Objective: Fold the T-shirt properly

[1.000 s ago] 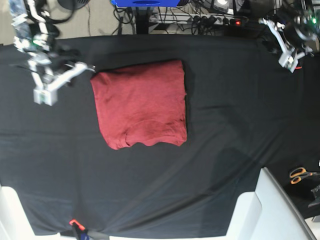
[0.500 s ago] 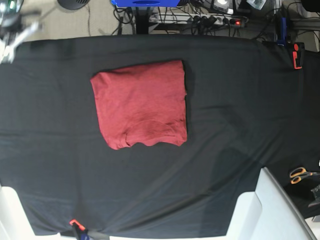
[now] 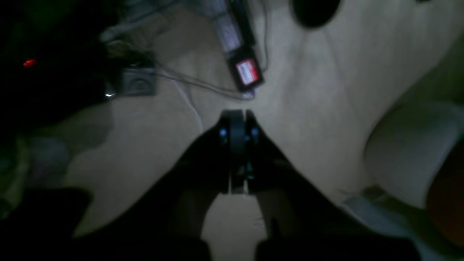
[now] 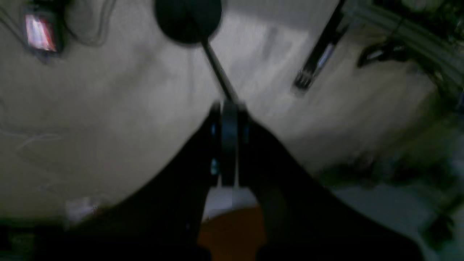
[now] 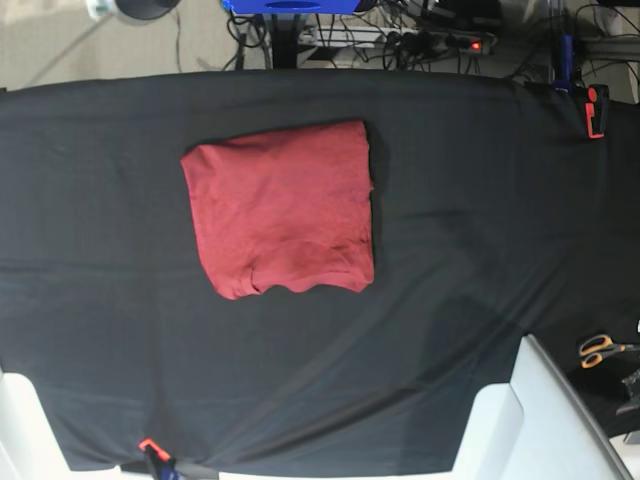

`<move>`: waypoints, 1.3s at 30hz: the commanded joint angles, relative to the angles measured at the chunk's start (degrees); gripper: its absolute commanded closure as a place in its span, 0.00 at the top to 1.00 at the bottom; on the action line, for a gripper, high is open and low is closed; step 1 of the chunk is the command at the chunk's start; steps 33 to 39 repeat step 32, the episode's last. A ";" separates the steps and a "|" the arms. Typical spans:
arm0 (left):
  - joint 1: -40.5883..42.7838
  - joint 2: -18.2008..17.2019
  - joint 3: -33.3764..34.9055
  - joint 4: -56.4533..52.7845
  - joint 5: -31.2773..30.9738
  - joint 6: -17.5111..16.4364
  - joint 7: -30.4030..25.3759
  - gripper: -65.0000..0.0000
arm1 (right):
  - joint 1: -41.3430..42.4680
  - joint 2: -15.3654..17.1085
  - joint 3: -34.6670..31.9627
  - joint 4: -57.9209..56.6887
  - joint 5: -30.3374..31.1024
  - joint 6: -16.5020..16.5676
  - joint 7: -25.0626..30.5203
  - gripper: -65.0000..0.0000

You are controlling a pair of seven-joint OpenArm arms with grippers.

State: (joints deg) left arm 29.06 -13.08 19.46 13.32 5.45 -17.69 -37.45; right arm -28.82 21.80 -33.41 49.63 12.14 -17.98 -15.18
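Found the T-shirt (image 5: 282, 210) folded into a compact, roughly square packet, lying flat on the black cloth sheet (image 5: 480, 220) that covered the counter, left of centre in the base view. Upper and right edges fairly straight; lower edge wavy, with a curved seam showing near the bottom. No sleeve seen sticking out of the packet. Nothing resting on the shirt and nothing touching it.

Only small parts of the arms seen in the base view.

Left hand (image 3: 237, 117) seen only in its own wrist view: fingers pressed together, nothing between them. Pointed at a pale floor (image 3: 326, 90) with loose cables (image 3: 203, 85) and a small dark box bearing a red-and-white label (image 3: 247, 72). View dim and blurred.

Right hand (image 4: 228, 108) seen only in its own wrist view: fingers pressed together, nothing pinched. Beyond it, pale floor, a round dark base with a thin pole (image 4: 188, 16) and a tangle of cables (image 4: 406, 32) at upper right. View blurred; finer detail not made out.

Also noted in the base view: orange-handled scissors (image 5: 600, 350) near the right edge, a red clamp (image 5: 596, 110) at the sheet's upper right corner, another (image 5: 150, 447) on its lower edge, and a power strip (image 5: 440, 42) with a red light behind the counter.
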 commanded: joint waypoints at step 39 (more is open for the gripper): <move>-17.50 3.89 -1.75 -5.98 -12.35 0.86 15.52 0.00 | 17.17 -11.65 15.78 -45.01 0.56 21.98 31.31 0.01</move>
